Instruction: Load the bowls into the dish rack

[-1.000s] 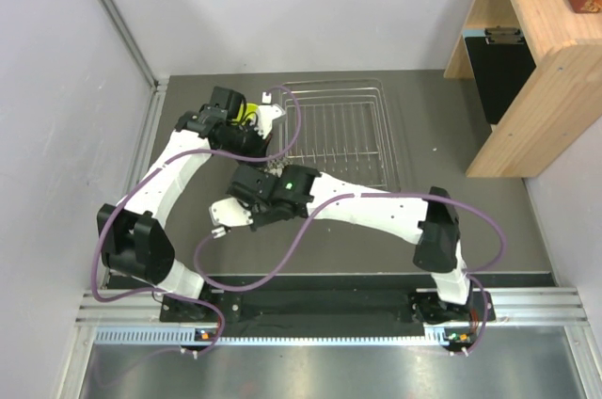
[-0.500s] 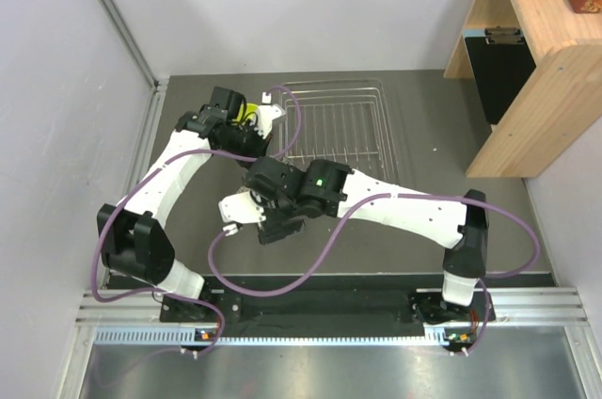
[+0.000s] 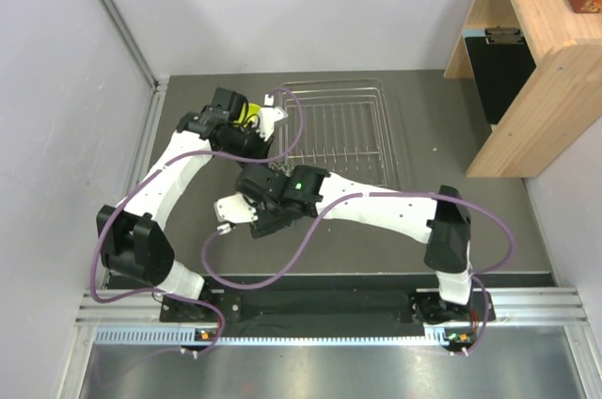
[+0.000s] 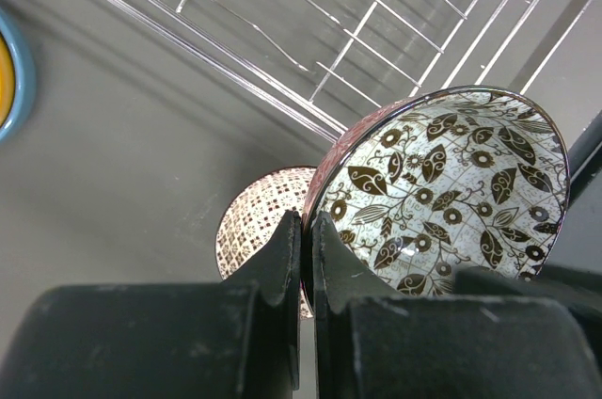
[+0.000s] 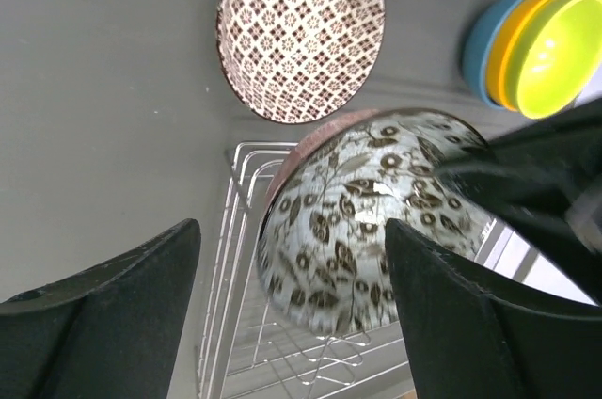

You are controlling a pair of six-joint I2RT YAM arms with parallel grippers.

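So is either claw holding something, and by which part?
The left claw pinches the leaf-patterned bowl by its rim; the right claw is open, holding nothing.

Table (image 3: 513, 211) seen from overhead, near edge at bottom. Wrist views aimed downward, close in; leaf-patterned bowl (image 4: 451, 192), dish rack (image 4: 376, 32) shared.

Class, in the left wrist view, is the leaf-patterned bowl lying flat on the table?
No, the left end effector grips the leaf-patterned bowl by its rim, holding it steeply tilted.

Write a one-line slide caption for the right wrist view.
Open jaws frame a leaf-patterned bowl at the dish rack's edge, a lattice-patterned bowl and three stacked bowls beyond.
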